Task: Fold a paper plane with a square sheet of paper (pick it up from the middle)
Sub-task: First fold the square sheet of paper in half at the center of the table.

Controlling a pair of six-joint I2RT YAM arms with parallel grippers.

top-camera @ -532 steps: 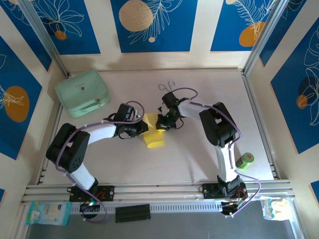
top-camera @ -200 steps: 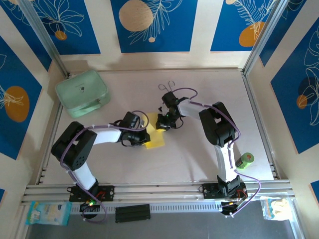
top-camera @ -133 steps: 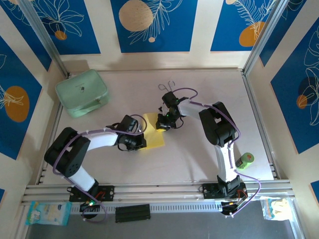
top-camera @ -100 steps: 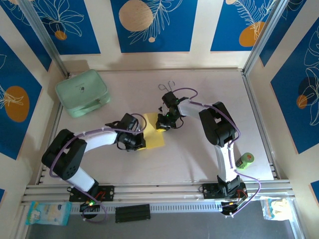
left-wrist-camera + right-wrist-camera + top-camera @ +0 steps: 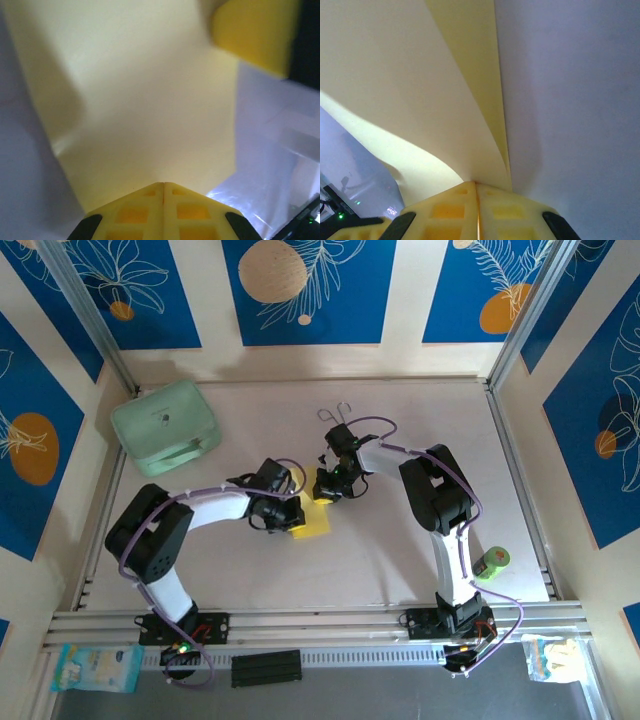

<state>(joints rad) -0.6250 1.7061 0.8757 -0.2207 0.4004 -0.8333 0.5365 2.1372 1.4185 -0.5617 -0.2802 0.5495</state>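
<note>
I have both arms bent inward toward mid-table, the left gripper point(image 5: 292, 519) and right gripper point(image 5: 325, 490) close together, both with jaws closed tight.

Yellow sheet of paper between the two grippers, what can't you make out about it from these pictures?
Top external view: the left gripper and right gripper cover much of the thin yellow square sheet of paper, hiding its outline and creases.
Left wrist view: blurred, too close; whether the shut fingers pinch the sheet or just press it is unclear.
Right wrist view: the folded layers run off the top edge.
</note>
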